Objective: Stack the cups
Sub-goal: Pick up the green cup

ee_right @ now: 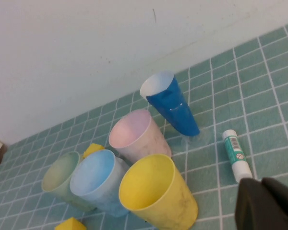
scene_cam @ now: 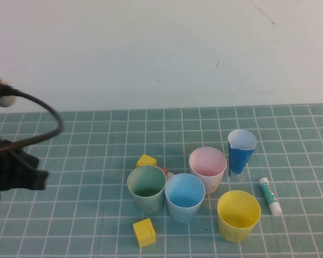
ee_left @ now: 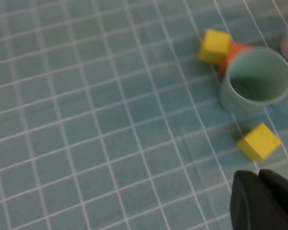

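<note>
Left arm at the far left edge of the counter (scene_cam: 70, 161), cable looped above it. Left claw (ee_left: 259, 178) shut, empty, hovering over bare grid well left of the cups.

Wide open room between that arm and the cluster. 5 cups upright, none stacked: green cup (scene_cam: 146, 188), then light blue cup (scene_cam: 184, 196) touching it, pink cup (scene_cam: 208, 169) just behind, yellow cup (scene_cam: 238, 215) nearest the front edge, plus the tall dark blue one.

2 yellow blocks: 1 (scene_cam: 146, 160) behind the green cup beside an orange piece (ee_left: 235, 51), 1 (scene_cam: 144, 232) in front.

Tall dark blue cup (scene_cam: 241, 152) right of the pink one. Glue stick (scene_cam: 270, 196) lying flat further right.

Right claw (ee_right: 266, 184) shut, empty, raised near the glue stick.
</note>
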`<move>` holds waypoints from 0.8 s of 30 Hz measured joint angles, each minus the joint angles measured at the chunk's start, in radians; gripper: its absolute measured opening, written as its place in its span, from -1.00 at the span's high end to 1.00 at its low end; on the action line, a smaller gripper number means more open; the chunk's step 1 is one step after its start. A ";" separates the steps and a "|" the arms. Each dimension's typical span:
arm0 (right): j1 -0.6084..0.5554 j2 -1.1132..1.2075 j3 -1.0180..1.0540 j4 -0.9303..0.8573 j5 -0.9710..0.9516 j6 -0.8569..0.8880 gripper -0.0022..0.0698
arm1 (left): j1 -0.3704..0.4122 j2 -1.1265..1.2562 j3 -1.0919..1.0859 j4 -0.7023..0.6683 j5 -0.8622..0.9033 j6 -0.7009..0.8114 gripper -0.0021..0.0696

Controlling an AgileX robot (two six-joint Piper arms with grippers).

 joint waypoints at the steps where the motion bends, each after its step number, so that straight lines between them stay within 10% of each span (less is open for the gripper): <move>1: 0.000 0.000 0.000 0.000 0.000 0.000 0.95 | -0.040 0.047 -0.018 0.016 0.008 0.000 0.95; 10: 0.000 0.000 0.000 -0.002 0.012 -0.012 0.95 | -0.260 0.427 -0.199 0.105 0.019 -0.088 0.71; 17: 0.000 0.000 0.000 -0.002 0.013 -0.021 0.95 | -0.274 0.679 -0.389 0.102 0.064 -0.156 -0.20; 24: 0.000 0.000 0.000 -0.002 0.013 -0.024 0.95 | -0.268 0.869 -0.475 0.102 0.041 -0.172 -0.43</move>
